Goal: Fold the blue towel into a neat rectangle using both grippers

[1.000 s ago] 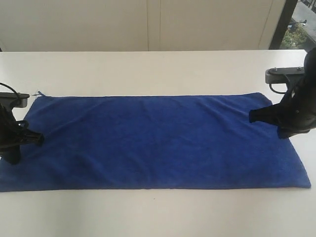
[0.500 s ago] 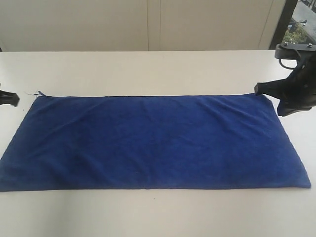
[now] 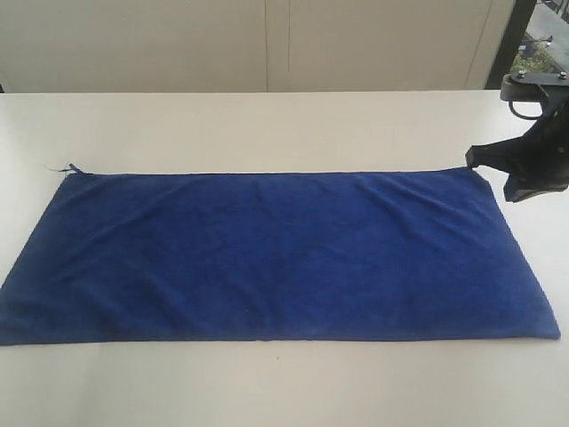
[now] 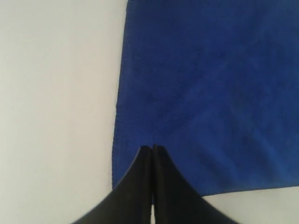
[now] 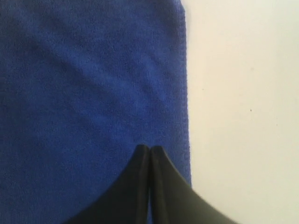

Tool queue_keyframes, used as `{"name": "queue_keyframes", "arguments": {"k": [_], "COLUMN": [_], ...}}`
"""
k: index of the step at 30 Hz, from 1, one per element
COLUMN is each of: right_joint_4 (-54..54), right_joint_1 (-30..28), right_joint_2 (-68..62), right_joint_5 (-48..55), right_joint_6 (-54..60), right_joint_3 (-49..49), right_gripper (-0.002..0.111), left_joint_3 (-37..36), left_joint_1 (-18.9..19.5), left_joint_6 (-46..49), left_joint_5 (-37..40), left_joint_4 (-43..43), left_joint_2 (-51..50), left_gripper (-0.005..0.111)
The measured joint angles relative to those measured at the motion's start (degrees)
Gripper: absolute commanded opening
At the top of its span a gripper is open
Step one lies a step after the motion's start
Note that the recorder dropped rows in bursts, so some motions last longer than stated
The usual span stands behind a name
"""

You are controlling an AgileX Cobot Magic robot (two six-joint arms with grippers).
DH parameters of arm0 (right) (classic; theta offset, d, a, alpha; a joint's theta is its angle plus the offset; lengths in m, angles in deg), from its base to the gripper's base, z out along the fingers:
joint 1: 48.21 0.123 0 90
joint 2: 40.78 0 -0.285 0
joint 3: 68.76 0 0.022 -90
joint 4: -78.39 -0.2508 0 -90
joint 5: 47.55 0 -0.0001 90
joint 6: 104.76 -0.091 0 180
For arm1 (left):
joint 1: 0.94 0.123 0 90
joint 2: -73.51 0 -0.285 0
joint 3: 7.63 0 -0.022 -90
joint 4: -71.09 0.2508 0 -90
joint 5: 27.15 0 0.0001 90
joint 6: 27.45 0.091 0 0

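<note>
As the blue towel (image 3: 276, 253) lies flat, the left pincer (image 4: 153, 148) has withdrawn and the right pincer (image 3: 472, 158) is still near the far right corner, both closed empty.

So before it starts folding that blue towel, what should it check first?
1. The blue towel lies spread flat on the table: ok.
2. Left jaws open, ready to pinch: not ok, pressed shut with nothing between them.
3. Right jaws open: not ok, shut and empty too.
4. Right jaws near a towel corner: ok, beside the far right corner.
5. Left jaws over the cloth near its edge: ok, as the left wrist view shows.
6. Left jaws' height above the cloth: not ok, well above it; they are outside the exterior view.
</note>
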Motion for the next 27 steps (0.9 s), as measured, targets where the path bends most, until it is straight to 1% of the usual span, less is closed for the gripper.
{"name": "queue_keyframes", "arguments": {"k": [3, 6, 9, 12, 14, 20, 27], "right_joint_4": [-0.4, -1.3, -3.7, -4.5, -4.6, -4.6, -4.8], "right_joint_1": [0.0, 0.0, 0.0, 0.0, 0.0, 0.0, 0.0], "right_joint_2": [-2.6, -6.1, -12.4, -16.7, -19.4, -24.9, -27.6], "right_joint_5": [0.5, 1.8, 4.2, 5.2, 5.3, 4.0, 1.1], "right_joint_6": [0.1, 1.0, 3.1, 3.4, 3.5, 4.5, 4.6], "right_joint_3": [3.2, 7.2, 14.0, 18.5, 21.6, 26.0, 27.5], "right_gripper": [0.0, 0.0, 0.0, 0.0, 0.0, 0.0, 0.0], "left_joint_3": [-3.2, -7.3, -13.2, -17.1, -19.4, -20.7, -20.7], "left_joint_1": [-0.8, -2.5, -5.8, -8.7, -10.3, -10.7, -10.7], "left_joint_6": [0.3, 0.4, 0.4, 0.5, 0.7, 0.8, 0.8], "left_joint_5": [-1.6, -4.1, -9.0, -13.7, -15.1, -16.1, -16.2], "left_joint_4": [-0.6, -0.6, 0.6, 0.9, 0.8, 0.8, 0.8], "left_joint_2": [3.7, 7.8, 13.5, 17.2, 18.9, 19.4, 19.4], "left_gripper": [0.0, 0.0, 0.0, 0.0, 0.0, 0.0, 0.0]}}
